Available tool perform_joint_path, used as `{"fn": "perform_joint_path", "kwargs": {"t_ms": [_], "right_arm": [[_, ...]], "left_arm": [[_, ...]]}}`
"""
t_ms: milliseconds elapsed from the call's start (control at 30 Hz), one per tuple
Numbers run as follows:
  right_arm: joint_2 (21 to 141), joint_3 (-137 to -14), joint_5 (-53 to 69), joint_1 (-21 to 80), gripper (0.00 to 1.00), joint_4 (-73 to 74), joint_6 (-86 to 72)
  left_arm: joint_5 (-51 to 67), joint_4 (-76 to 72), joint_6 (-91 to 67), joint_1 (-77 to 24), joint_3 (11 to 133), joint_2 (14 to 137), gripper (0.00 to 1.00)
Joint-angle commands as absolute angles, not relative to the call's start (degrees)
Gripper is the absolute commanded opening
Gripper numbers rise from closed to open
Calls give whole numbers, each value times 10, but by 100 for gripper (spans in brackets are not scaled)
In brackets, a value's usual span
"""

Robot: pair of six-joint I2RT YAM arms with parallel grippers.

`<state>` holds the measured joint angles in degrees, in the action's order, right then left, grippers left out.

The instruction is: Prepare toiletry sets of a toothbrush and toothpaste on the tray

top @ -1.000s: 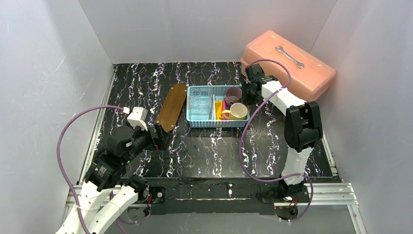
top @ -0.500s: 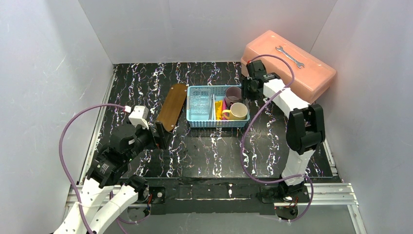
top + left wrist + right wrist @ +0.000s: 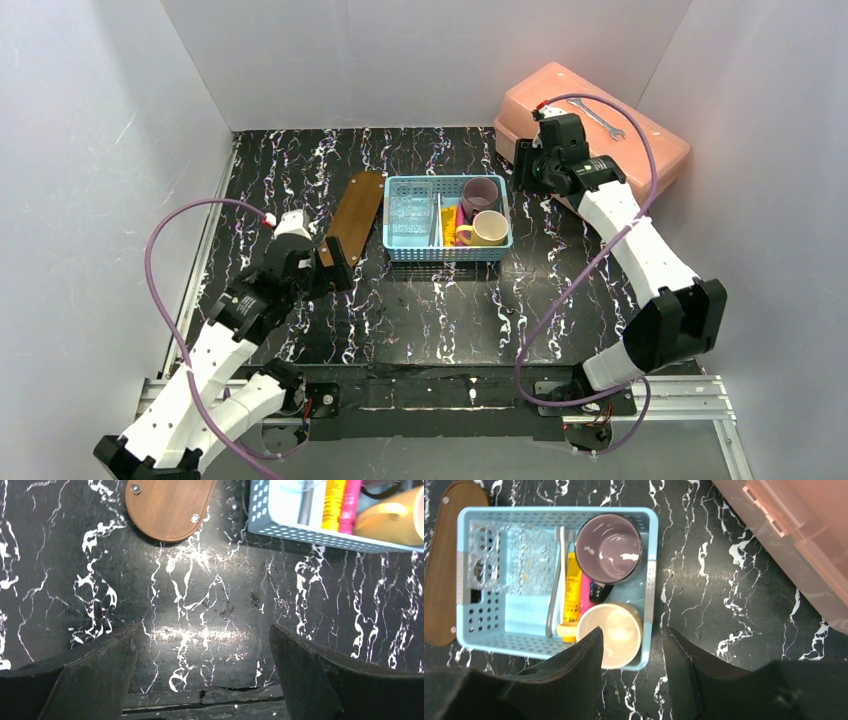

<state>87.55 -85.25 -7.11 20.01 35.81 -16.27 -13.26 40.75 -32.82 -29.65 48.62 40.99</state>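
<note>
Left of basket [image 3: 447,253]: tray [image 3: 352,222] just beside; left end effector [image 3: 204,637] agape nearby.

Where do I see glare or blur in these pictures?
Left wrist view: bright glare washes out part of the black marbled table; the fingers of the left tool are dark, with little detail. Right wrist view: bright glints inside the purple cup; the fingers of the right tool look dark and soft. Top view: even light, sharp.
</note>
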Motion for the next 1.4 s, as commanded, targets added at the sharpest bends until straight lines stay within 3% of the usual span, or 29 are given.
{"fn": "perform_joint_path", "kwargs": {"t_ms": [0,433,800,1367], "right_arm": [[819,-818,-30,209,56,337,-165],[703,-747,19,237,54,329,-183],[636,-736,16,290,51,353,-190],[589,-715,11,296,51,399,-171]], "left_arm": [[-201,451,-420,-298,510,439,99],[-271,476,-566,-265,516,537,99],[-184,420,-575,-151,522,647,84],[-145,405,-538,-112,592,856,68]]}}
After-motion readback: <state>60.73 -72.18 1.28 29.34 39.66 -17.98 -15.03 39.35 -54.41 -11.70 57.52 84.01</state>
